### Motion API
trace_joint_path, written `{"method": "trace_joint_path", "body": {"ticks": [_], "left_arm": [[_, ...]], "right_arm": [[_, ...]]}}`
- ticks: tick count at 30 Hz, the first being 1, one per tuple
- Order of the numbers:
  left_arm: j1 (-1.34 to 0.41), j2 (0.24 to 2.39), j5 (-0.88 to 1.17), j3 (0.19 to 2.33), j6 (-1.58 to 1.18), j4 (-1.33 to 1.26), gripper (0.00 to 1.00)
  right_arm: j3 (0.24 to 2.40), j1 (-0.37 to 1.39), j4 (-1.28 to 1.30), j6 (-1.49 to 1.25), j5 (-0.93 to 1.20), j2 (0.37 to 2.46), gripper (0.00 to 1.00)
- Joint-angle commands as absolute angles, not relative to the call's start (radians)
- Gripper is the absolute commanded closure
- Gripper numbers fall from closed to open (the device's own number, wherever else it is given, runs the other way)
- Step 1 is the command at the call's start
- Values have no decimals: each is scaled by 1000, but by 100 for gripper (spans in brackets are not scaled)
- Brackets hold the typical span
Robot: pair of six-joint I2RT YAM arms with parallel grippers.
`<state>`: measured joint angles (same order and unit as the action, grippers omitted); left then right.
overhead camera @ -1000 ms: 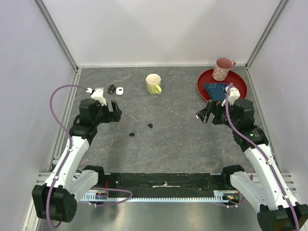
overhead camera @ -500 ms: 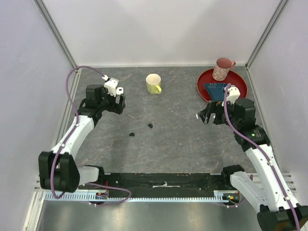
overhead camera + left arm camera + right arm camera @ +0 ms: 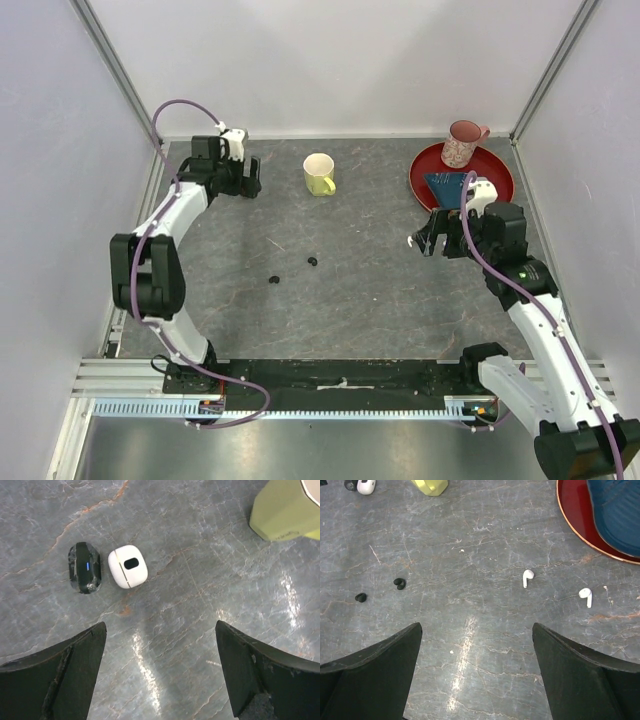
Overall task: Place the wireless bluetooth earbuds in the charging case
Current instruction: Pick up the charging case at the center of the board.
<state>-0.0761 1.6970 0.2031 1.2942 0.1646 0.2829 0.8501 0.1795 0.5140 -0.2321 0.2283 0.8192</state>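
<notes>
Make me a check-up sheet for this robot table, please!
Surface: grey veined stone-look tabletop, a few pale specks.
Job's things: two glossy white earbuds and two tiny black earbuds lie loose; rounded white charging case beside black charging case, not touching.
Clutter: yellow mug; round red plate carrying a pink mug and a blue flat item.
Tools: left tool open above both cases; right tool open, facing the white earbuds; neither holds anything.
Cables: purple cable loops off each arm, away from the objects.
Surroundings: plain white walls, metal corner posts.
</notes>
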Motion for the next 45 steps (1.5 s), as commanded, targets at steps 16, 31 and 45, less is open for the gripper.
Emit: {"method": "trace_joint_path", "body": {"ticks": [16, 31, 45], "left_arm": [[-77, 1973, 129, 1523, -222, 391, 12], [-86, 2109, 58, 1646, -236, 383, 12], [-91, 2206, 28, 1744, -242, 353, 12]], "right_arm": [[890, 179, 545, -244, 161, 867, 2], [874, 179, 540, -252, 150, 862, 2], [862, 179, 517, -267, 156, 877, 2]]}}
